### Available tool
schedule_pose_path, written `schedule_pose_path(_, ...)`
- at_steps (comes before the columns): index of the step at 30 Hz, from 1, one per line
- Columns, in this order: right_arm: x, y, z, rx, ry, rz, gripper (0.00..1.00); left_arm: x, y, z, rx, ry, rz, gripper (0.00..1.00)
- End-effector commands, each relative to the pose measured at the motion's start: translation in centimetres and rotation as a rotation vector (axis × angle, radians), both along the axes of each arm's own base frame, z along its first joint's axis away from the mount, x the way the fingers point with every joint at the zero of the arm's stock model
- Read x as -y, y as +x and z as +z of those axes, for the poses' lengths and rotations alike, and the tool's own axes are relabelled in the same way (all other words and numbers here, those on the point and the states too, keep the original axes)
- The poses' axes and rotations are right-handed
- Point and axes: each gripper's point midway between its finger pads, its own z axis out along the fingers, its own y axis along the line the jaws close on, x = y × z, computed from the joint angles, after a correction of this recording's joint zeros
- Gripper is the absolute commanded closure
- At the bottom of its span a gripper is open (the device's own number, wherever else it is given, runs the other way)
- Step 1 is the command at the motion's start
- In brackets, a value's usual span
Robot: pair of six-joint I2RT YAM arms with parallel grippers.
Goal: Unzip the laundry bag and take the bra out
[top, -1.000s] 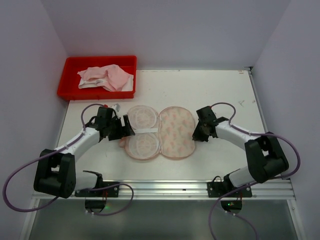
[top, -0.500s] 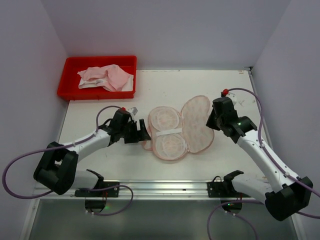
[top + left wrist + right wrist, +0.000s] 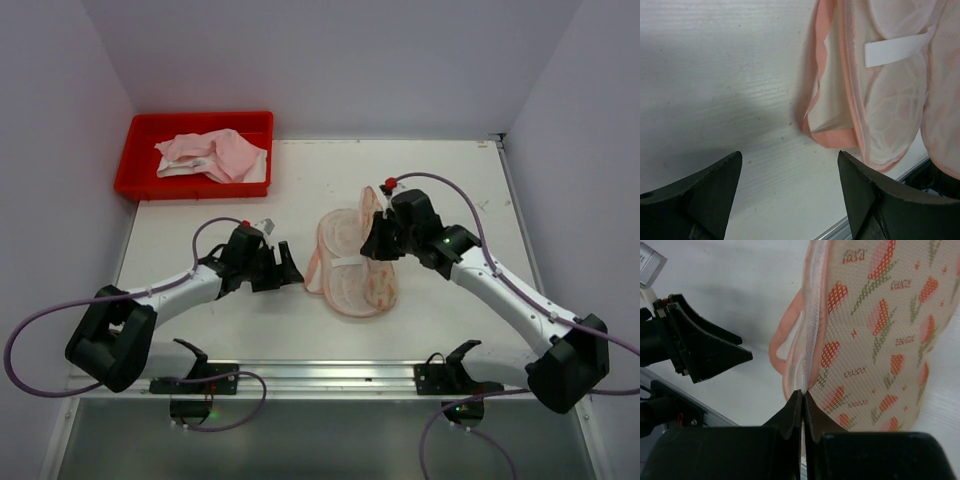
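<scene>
The laundry bag (image 3: 352, 262), a cream pouch with pink-orange print and a pink edge, lies unzipped mid-table. Its printed half stands tilted up over the other half. My right gripper (image 3: 374, 245) is shut on the zipper edge of that raised half; in the right wrist view the gripper (image 3: 803, 392) pinches the white zipper tape beside the printed fabric (image 3: 875, 325). My left gripper (image 3: 290, 270) is open and empty just left of the bag, apart from it; in the left wrist view (image 3: 790, 170) the bag's pink edge (image 3: 835, 136) lies ahead. The bra (image 3: 212, 155) lies in the red tray.
The red tray (image 3: 190, 190) sits at the back left corner. White walls close in on both sides and behind. A metal rail (image 3: 330, 375) runs along the near edge. A white elastic band (image 3: 895, 47) crosses the bag's inner cups.
My right gripper has swung left, lifting the bag's printed half up and over toward the other half. The bag has slid right, away from my left gripper, which now stands open beside it.
</scene>
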Motion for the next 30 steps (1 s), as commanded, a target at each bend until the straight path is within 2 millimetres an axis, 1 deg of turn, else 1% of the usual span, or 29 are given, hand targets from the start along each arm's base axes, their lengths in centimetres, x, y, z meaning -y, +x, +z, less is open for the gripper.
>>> schedule_pose_path(1, -3.5, 0.1, -0.5, -0.003, 0.064, 0.115, 1.0, -0.6, -0.2, -1.3, -0.016, 0.016, 0.041, 0.2)
schedule_pose_path(2, -4.2, 0.1, -0.8, -0.006, 0.073, 0.134, 1.0, -0.7, -0.3, -1.6, -0.019, 0.021, 0.043, 0.2)
schedule_pose_path(3, -5.0, -0.3, -2.2, -0.047, 0.083, 0.16, 1.0, -0.8, -0.4, -1.9, -0.023, 0.028, 0.046, 0.2)
schedule_pose_path(4, -5.7, 0.0, -2.3, -0.042, 0.107, 0.171, 1.0, -0.8, -0.5, -2.1, -0.027, 0.032, 0.042, 0.2)
schedule_pose_path(5, -6.1, -0.1, -2.8, -0.054, 0.115, 0.185, 1.0, -0.9, -0.5, -2.1, -0.028, 0.034, 0.042, 0.2)
schedule_pose_path(6, -6.6, -0.2, -4.1, -0.087, 0.112, 0.202, 1.0, -1.0, -0.6, -2.3, -0.031, 0.036, 0.041, 0.2)
schedule_pose_path(8, -7.6, -0.1, -5.1, -0.104, 0.119, 0.224, 1.0, -1.1, -0.6, -2.3, -0.028, 0.041, 0.044, 0.2)
schedule_pose_path(9, -8.2, -0.3, -6.5, -0.15, 0.125, 0.244, 0.95, -1.2, -0.6, -2.4, -0.027, 0.046, 0.046, 0.2)
schedule_pose_path(11, -8.8, -0.6, -7.6, -0.2, 0.138, 0.261, 0.87, -1.1, -0.6, -2.4, -0.03, 0.045, 0.044, 0.2)
schedule_pose_path(12, -9.1, -0.7, -8.4, -0.228, 0.142, 0.27, 0.77, -1.1, -0.7, -2.3, -0.032, 0.042, 0.041, 0.19)
schedule_pose_path(13, -9.6, -1.3, -8.3, -0.25, 0.165, 0.3, 0.72, -1.0, -0.6, -2.1, -0.027, 0.041, 0.038, 0.19)
schedule_pose_path(15, -10.0, -1.3, -7.5, -0.244, 0.182, 0.316, 0.58, -1.1, -0.3, -1.4, -0.018, 0.049, 0.042, 0.17)
schedule_pose_path(16, -9.9, -1.0, -6.5, -0.212, 0.186, 0.31, 0.36, -1.1, -0.1, -0.7, 0.001, 0.05, 0.038, 0.17)
schedule_pose_path(17, -10.0, -0.6, -5.3, -0.177, 0.188, 0.315, 0.24, -1.0, 0.3, -0.1, 0.015, 0.048, 0.043, 0.16)
schedule_pose_path(18, -9.8, -0.4, -4.5, -0.154, 0.183, 0.306, 0.14, -1.0, 0.7, 0.8, 0.03, 0.049, 0.047, 0.14)
schedule_pose_path(19, -9.3, -0.4, -3.3, -0.134, 0.172, 0.292, 0.07, -1.2, 1.2, 1.7, 0.062, 0.055, 0.059, 0.13)
schedule_pose_path(20, -9.0, 0.7, -1.8, -0.074, 0.151, 0.266, 0.01, -1.3, 1.7, 2.5, 0.082, 0.058, 0.066, 0.12)
schedule_pose_path(21, -8.3, 0.9, -1.3, -0.061, 0.124, 0.246, 0.01, -1.6, 2.4, 3.8, 0.111, 0.067, 0.077, 0.09)
schedule_pose_path(22, -7.7, 1.4, 0.0, -0.018, 0.114, 0.227, 0.01, -1.9, 2.9, 4.5, 0.13, 0.07, 0.085, 0.08)
schedule_pose_path(23, -6.9, 2.5, 1.3, 0.037, 0.085, 0.19, 0.01, -1.9, 3.8, 6.0, 0.16, 0.063, 0.094, 0.07)
schedule_pose_path(24, -5.8, 2.7, 1.5, 0.039, 0.058, 0.163, 0.01, -2.8, 4.2, 6.5, 0.161, 0.074, 0.115, 0.05)
schedule_pose_path(25, -4.3, 3.8, 2.2, 0.058, 0.042, 0.11, 0.01, -3.2, 4.6, 7.5, 0.185, 0.078, 0.115, 0.04)
schedule_pose_path(26, -2.6, 4.6, 3.6, 0.104, 0.023, 0.045, 0.01, -3.8, 5.1, 8.5, 0.199, 0.083, 0.128, 0.02)
schedule_pose_path(27, -1.1, 5.0, 4.0, 0.113, 0.007, -0.002, 0.01, -5.1, 5.8, 9.3, 0.214, 0.091, 0.166, 0.01)
schedule_pose_path(28, 1.3, 6.0, 4.6, 0.134, -0.004, -0.077, 0.01, -5.9, 6.2, 10.5, 0.252, 0.096, 0.174, 0.0)
schedule_pose_path(29, 3.1, 5.9, 6.1, 0.18, -0.005, -0.127, 0.01, -6.6, 6.7, 11.8, 0.282, 0.095, 0.194, 0.0)
schedule_pose_path(30, 5.4, 6.2, 6.5, 0.2, -0.046, -0.204, 0.01, -8.4, 7.0, 13.0, 0.314, 0.115, 0.231, 0.0)
